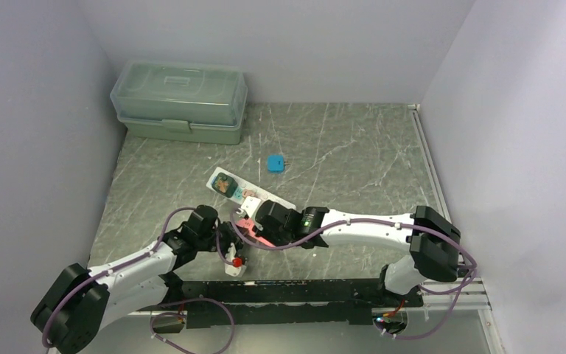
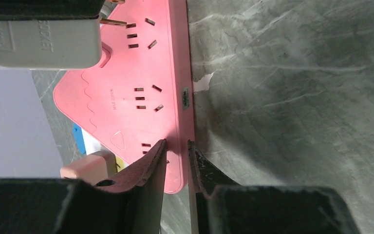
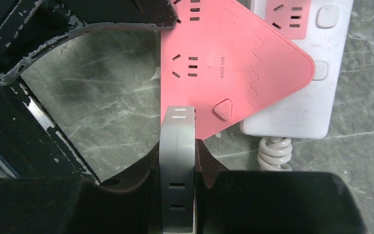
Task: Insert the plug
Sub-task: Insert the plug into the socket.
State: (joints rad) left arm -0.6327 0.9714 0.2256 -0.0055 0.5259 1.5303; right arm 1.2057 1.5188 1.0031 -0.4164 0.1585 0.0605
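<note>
Plug (image 3: 177,168) sits clamped in the right gripper (image 3: 177,148), long axis toward 12 o'clock in the right wrist view, where the nearest holes of the pink socket strip (image 3: 233,58) lie just ahead, so this gripper should drive the plug in. The left gripper (image 2: 177,151) is closed on the strip's long edge at 6 o'clock of its own view. Bare table (image 2: 297,97) opens at 3 o'clock there, but the white strip (image 3: 302,73) partly underneath and the left gripper crowd the sockets, I judge.
</note>
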